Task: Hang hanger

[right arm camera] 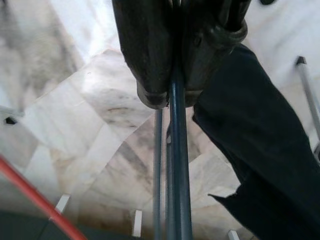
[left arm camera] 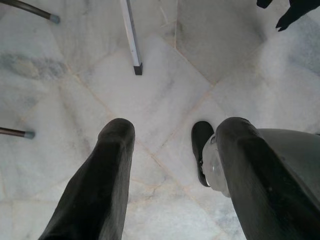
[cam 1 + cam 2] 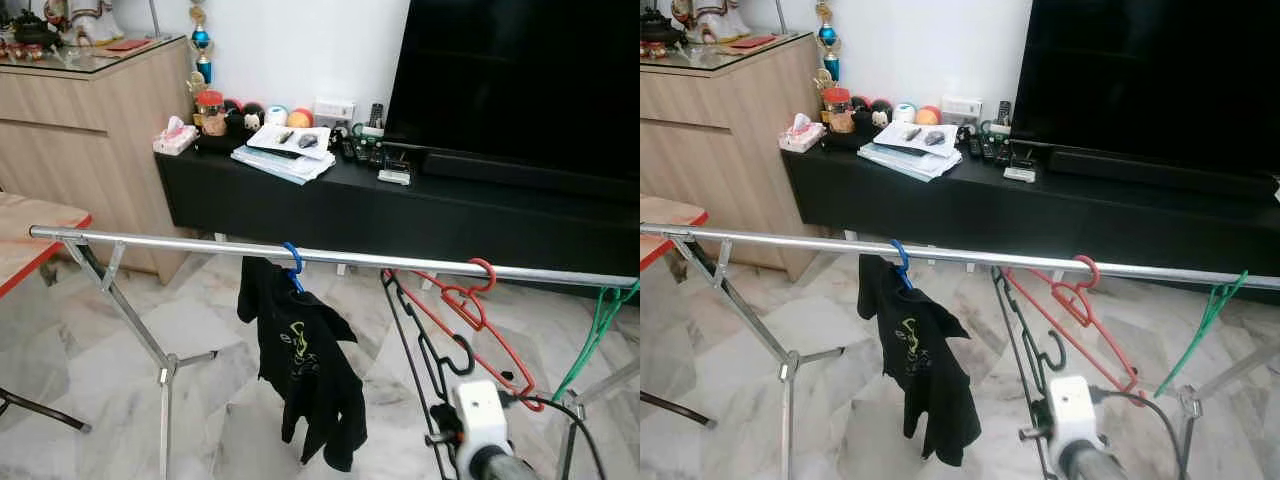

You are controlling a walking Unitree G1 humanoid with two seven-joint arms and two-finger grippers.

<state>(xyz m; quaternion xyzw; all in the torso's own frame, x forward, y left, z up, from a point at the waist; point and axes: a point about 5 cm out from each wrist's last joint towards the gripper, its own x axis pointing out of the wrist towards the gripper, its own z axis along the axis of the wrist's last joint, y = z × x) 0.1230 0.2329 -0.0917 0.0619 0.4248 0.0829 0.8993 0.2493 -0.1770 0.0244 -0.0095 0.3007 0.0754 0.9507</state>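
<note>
A long silver rail (image 3: 330, 257) of a clothes rack runs across the room in front of a low black TV console (image 3: 400, 215), its crossed legs (image 3: 140, 330) standing on the pale marble floor (image 3: 90, 370). Near the middle of the rail a blue hanger (image 3: 292, 262) carries a black T-shirt (image 3: 305, 375) with a yellow print. Toward the rail's right end a red hanger (image 3: 470, 310) hooks over the bar and slants down to the right, and at the far right end a green hanger (image 3: 598, 325) hangs tilted. The black hanger (image 3: 425, 360) is not on the rail: it sits below the bar, between the shirt and the red hanger, its thin frame rising from the right gripper (image 1: 170, 97) low in the head views (its hook curls just beside the red hanger, under the bar). In the right wrist view that gripper's two black fingers (image 1: 145, 55) are pressed together on a thin dark bar of the black hanger, with the black shirt just beside it and a slice of red hanger in the corner. The left gripper (image 2: 172, 170) points down at the marble floor with its fingers spread apart and nothing between them, a rack leg's foot (image 2: 136, 67) lying further off on the tiles.
</note>
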